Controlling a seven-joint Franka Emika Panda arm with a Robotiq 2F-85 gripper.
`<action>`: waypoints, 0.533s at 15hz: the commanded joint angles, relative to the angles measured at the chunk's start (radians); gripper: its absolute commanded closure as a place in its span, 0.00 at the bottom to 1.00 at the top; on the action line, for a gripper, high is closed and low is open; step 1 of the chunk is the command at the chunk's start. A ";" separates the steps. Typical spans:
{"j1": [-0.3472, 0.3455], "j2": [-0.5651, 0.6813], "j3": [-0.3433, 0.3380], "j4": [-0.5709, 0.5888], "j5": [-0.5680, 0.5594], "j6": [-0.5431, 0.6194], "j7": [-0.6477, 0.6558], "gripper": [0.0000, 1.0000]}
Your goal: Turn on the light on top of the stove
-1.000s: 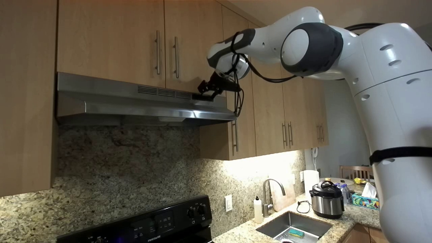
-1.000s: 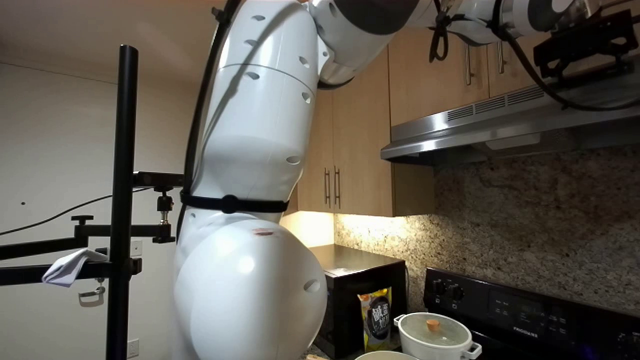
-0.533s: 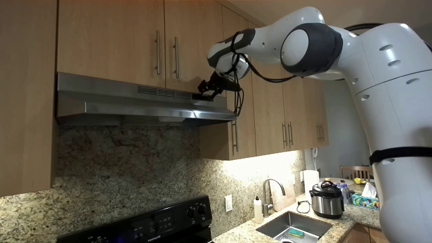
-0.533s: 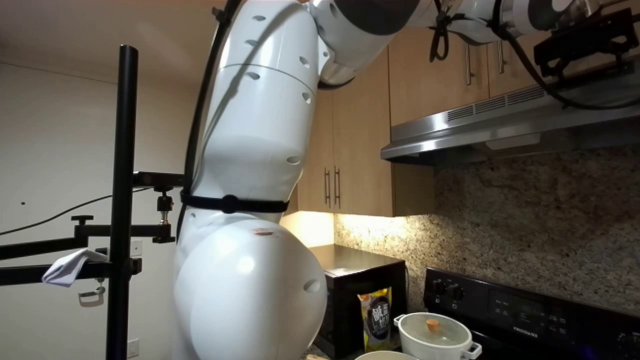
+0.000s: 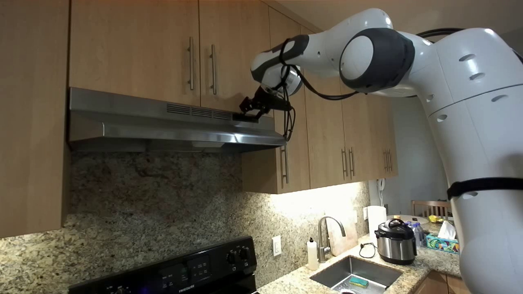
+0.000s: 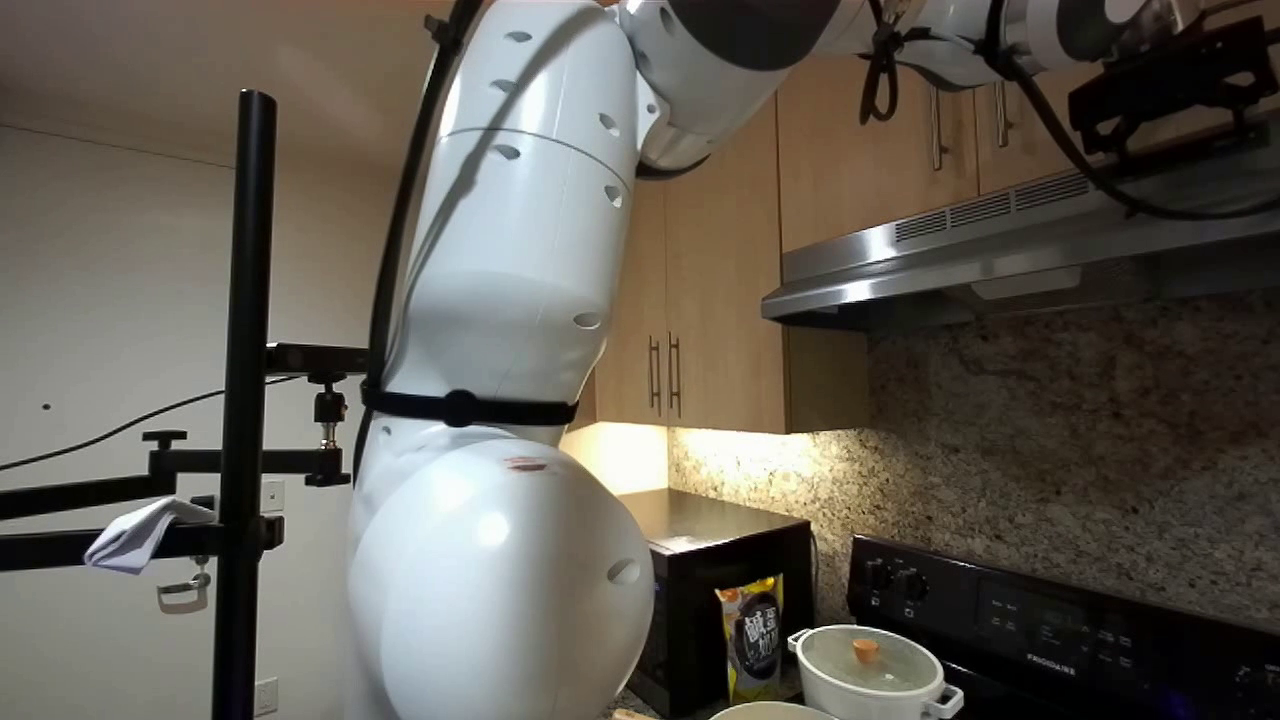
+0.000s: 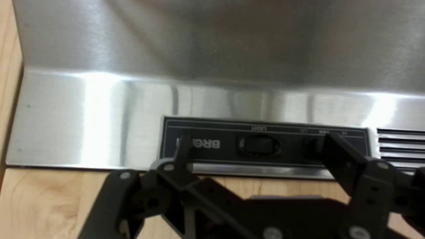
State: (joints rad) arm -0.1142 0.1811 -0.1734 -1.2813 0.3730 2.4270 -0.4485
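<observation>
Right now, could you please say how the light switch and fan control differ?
In the wrist view, the light switch shows whole; the fan control is partly behind a claw finger. The light switch has one label, LIGHT; the fan control has three: LO, FAN, HI. Both share one black panel.

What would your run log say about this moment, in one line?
Pincer: open | facing: control panel | light switch: no finger on it | hood lamp: looks unlit

Nothing has visibly changed in either exterior view over the last second.
</observation>
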 commanded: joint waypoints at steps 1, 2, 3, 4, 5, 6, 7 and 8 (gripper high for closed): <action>-0.006 0.013 -0.006 0.022 -0.006 -0.013 0.002 0.00; -0.006 0.011 -0.007 0.019 -0.006 -0.012 0.001 0.00; -0.006 0.010 -0.009 0.017 -0.006 -0.011 0.000 0.00; -0.007 0.009 -0.011 0.015 -0.005 -0.011 -0.001 0.00; -0.007 0.007 -0.012 0.012 -0.004 -0.010 -0.003 0.00; -0.008 0.006 -0.014 0.010 -0.004 -0.009 -0.003 0.00; -0.008 0.005 -0.016 0.010 -0.004 -0.009 -0.003 0.00; -0.007 0.005 -0.017 0.009 -0.004 -0.009 -0.003 0.00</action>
State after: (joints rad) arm -0.1171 0.1831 -0.1870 -1.2813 0.3730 2.4270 -0.4485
